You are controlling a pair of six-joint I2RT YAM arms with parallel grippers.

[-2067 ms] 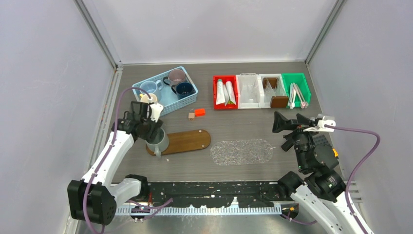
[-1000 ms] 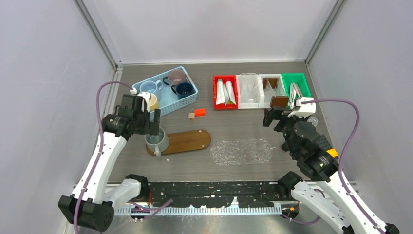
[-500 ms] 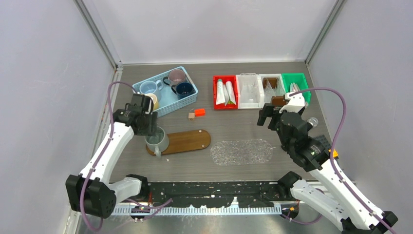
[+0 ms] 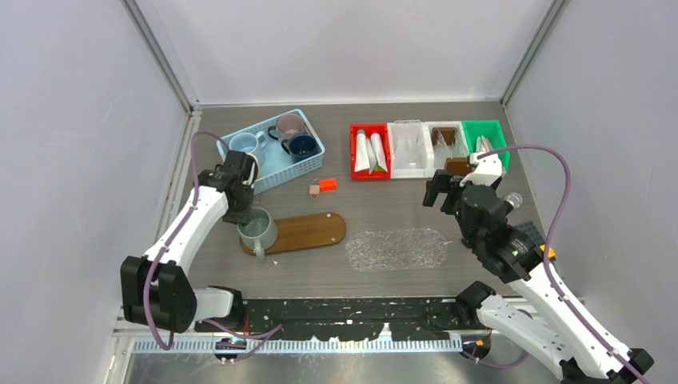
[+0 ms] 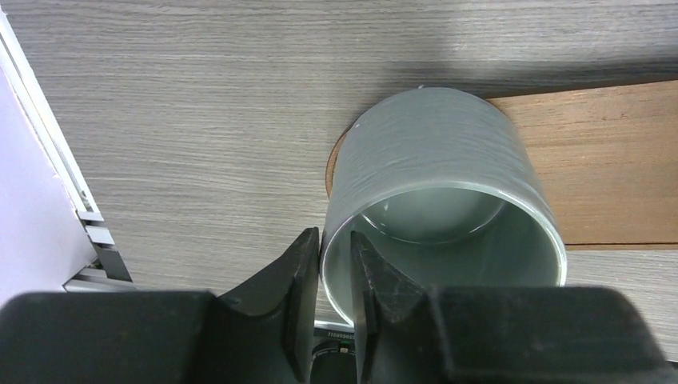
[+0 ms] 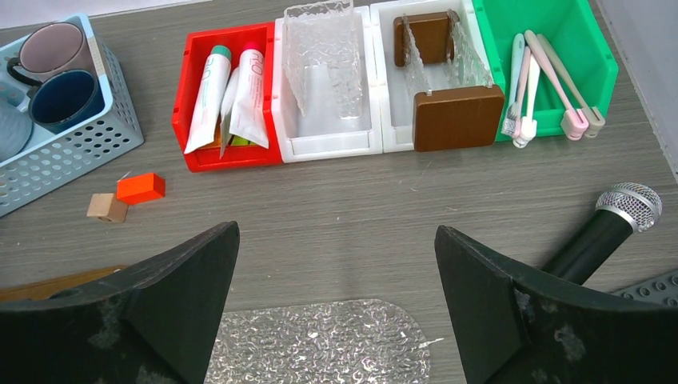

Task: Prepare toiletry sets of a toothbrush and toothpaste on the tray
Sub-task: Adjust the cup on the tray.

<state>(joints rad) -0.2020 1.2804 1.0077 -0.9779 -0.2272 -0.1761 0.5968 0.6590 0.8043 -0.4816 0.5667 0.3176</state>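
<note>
Grey-green mug (image 5: 436, 160) at frame centre on the wooden tray (image 5: 600, 160): left gripper (image 5: 334, 244), closing on its rim, should hold it level; right gripper (image 6: 336, 232) jaws stand apart.

White arm links (image 4: 188, 228) with black joints, mauve cables (image 4: 532, 146) (one per arm) — black pincer fingers (image 6: 184, 280), scuffed

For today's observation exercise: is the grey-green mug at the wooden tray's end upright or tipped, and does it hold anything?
Upright and empty: the grey-green mug shows its mouth facing up, bottom bare.
</note>
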